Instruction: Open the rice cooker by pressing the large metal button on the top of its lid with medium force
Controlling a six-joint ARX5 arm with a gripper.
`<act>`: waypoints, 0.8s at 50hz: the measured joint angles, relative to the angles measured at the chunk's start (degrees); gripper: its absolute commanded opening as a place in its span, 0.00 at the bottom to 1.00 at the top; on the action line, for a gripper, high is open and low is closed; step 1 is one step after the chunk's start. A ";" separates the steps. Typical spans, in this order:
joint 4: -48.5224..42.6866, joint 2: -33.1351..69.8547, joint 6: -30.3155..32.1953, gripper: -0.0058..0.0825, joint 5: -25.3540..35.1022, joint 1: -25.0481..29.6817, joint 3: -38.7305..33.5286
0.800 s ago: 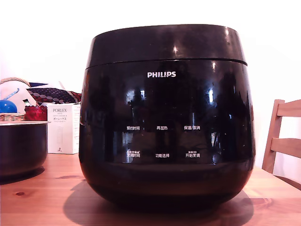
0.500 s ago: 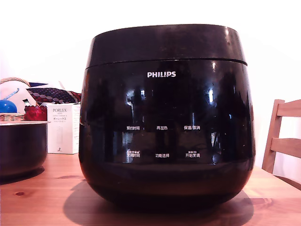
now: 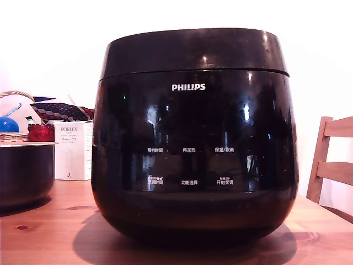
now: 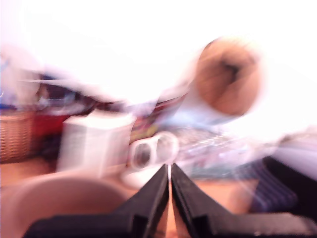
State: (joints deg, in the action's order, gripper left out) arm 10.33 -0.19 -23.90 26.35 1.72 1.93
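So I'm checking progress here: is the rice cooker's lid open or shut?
Shut. In the exterior view the lid sits flat on the rice cooker, with only a thin, even seam between them.

Rice cooker [image 3: 194, 138] fills the middle of the table [image 3: 49, 221], lid [image 3: 194, 51] shut on top. Nothing stands over the lid in the exterior view, so access from above is open. On the exterior view's left, a dark metal pot [image 3: 25, 171] sits near the cooker, with a white box [image 3: 73, 150] behind it and a basket [image 3: 14, 135] of clutter further back; only a narrow gap between pot and cooker. On that view's right, a wooden chair [image 3: 331, 160] stands just beside the table edge. Bare table strip in front of the cooker. Gripper [image 4: 170, 171] fingers nearly together; wrist view is blurred, with clutter ahead of it.
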 measured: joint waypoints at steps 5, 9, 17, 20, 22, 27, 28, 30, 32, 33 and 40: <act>-0.61 0.00 -3.52 0.04 7.06 1.38 1.16; -2.38 0.02 -4.07 0.04 9.99 2.40 3.32; -2.95 2.58 -4.13 0.04 15.41 3.83 9.38; -2.73 5.27 -2.86 0.04 16.57 4.46 11.37; -2.62 7.26 -0.76 0.04 17.09 4.94 12.33; -2.47 13.16 1.25 0.04 17.11 6.27 14.34; -2.23 14.51 1.25 0.04 17.11 6.56 14.64; -1.86 17.16 2.27 0.04 17.11 7.28 15.47; -0.76 19.78 3.87 0.04 17.11 8.13 16.35; -0.11 21.14 3.87 0.04 17.11 8.66 16.87; 5.09 29.83 7.21 0.04 17.07 13.20 20.79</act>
State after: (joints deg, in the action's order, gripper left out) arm 15.42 29.65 -16.69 43.42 14.92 22.72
